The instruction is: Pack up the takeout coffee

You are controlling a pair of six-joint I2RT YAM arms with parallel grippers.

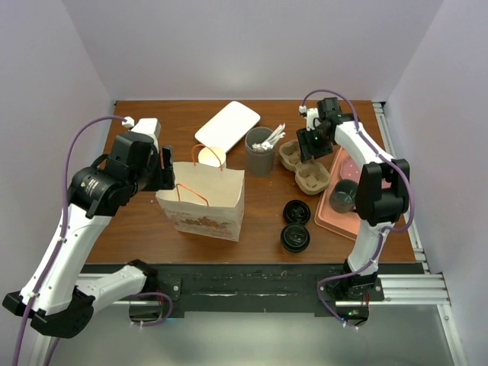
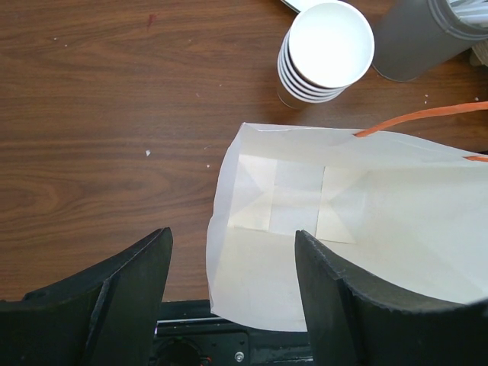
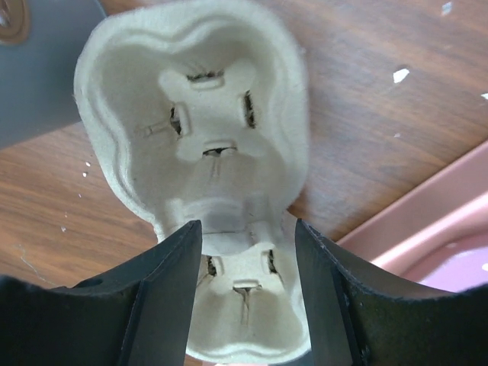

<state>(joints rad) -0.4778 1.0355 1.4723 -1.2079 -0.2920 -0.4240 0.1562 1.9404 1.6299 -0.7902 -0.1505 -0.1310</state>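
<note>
A see-through grey cup stands on the pink tray [image 1: 335, 217], partly behind my right arm. A paper bag [image 1: 206, 202] with orange handles stands open at centre left. My left gripper [image 1: 165, 169] is open at the bag's left edge. In the left wrist view the bag [image 2: 366, 229] has its rim between the spread fingers of this gripper [image 2: 232, 236], unpinched. My right gripper [image 1: 309, 145] is open over a pulp cup carrier [image 1: 309, 175]. In the right wrist view this gripper [image 3: 248, 226] straddles the narrow waist of the carrier [image 3: 198, 99].
A stack of lidless cream cups [image 1: 212, 156] stands behind the bag, beside a dark grey cup of white utensils [image 1: 259, 156]. A white flat container [image 1: 227, 124] lies at the back. Two black lids [image 1: 296, 211] [image 1: 295, 238] lie near the front edge.
</note>
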